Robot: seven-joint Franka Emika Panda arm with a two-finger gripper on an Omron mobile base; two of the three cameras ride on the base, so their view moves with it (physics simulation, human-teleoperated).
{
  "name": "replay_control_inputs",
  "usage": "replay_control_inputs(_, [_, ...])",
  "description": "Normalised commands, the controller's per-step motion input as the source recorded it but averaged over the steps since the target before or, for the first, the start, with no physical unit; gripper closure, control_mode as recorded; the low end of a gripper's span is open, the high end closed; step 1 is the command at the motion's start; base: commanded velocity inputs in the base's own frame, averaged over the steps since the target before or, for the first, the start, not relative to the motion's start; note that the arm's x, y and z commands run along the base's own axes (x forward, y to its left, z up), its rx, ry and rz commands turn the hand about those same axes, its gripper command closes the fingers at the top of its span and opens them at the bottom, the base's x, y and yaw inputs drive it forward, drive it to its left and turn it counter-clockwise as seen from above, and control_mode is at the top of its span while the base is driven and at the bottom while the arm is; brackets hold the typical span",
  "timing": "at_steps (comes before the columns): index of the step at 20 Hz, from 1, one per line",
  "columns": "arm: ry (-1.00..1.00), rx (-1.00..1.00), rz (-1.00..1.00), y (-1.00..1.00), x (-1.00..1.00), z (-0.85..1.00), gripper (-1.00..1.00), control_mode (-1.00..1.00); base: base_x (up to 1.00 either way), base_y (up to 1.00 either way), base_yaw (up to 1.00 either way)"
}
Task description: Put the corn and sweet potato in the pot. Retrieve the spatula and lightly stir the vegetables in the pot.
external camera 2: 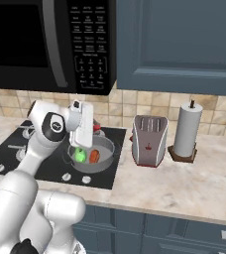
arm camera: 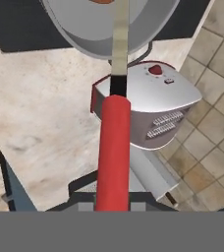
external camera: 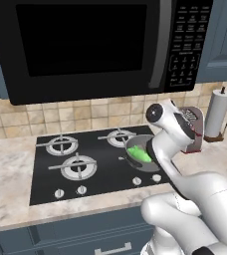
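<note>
Holding the spatula (arm camera: 113, 147) by the lower end of its red handle, the gripper (external camera 2: 83, 130) hangs above the pot (external camera 2: 106, 163) on the front right burner of the stove (external camera 2: 45, 166). From the hand camera the handle runs straight up from between the finger tips, which pinch it at its base, and the pale metal shank reaches over the pot's rim; the slotted head itself I cannot make out.

Inside the pot lie the corn (external camera 2: 80, 155) and the sweet potato (external camera 2: 94, 157), side by side and close together, the green cob on the left as seen from the right base camera. The toaster (external camera 2: 148, 140) stands just beside the pot on the counter, with the paper towel roll (external camera 2: 187, 131) further along.

As I judge it, the spatula is light and stiff, but long from the grip, so any push against the vegetables would lever it in the fingers; the smooth round handle may twist. Both vegetables look firm and likely to roll, so gentle strokes seem wise.
</note>
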Motion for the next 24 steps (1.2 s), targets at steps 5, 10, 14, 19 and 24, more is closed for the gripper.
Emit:
replay_control_inputs(5, [0.00,0.00,0.07,0.00,-0.02,0.06,1.00,-1.00,0.00,0.00,0.00])
replay_control_inputs(10, [0.00,0.00,0.04,0.00,0.00,-0.01,1.00,-1.00,0.00,0.00,0.00])
replay_control_inputs(14, [0.00,0.00,0.01,0.08,0.11,-0.28,1.00,-1.00,0.00,0.00,0.00])
replay_control_inputs(19, [0.00,0.00,0.00,0.11,0.26,-0.46,1.00,-1.00,0.00,0.00,0.00])
replay_control_inputs(24, [0.00,0.00,0.00,0.04,0.23,-0.51,1.00,-1.00,0.00,0.00,0.00])
